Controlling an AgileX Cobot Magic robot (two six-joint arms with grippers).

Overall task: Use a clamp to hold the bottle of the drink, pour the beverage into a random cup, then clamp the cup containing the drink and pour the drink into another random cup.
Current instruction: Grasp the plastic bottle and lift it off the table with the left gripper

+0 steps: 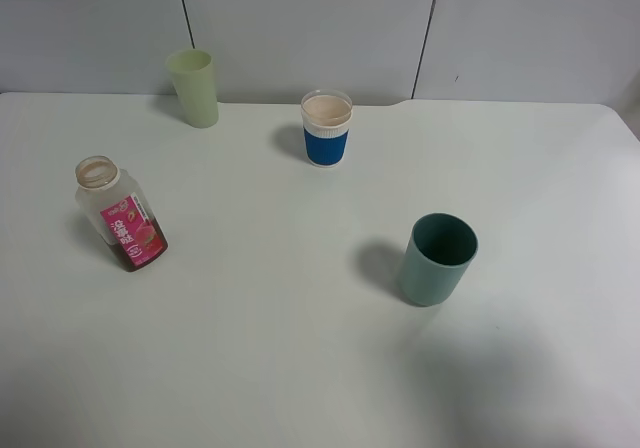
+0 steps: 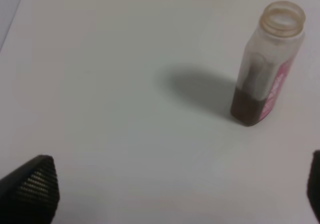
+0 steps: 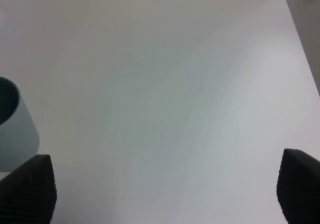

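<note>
Well, bottle [image 1: 120,218] looks light, slick, w/o cap, so grab mid-body, upright; left gripper [image 2: 170,194] & right gripper [image 3: 162,189] both gape wide, empty.

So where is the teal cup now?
In the exterior high view, the teal cup stands right of centre on the table, nearer the front than the blue-banded cup.

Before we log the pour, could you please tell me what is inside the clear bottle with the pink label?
Some dark brown liquid sits at the bottom of the bottle; the rest looks empty. The pink label hides one side.
</note>
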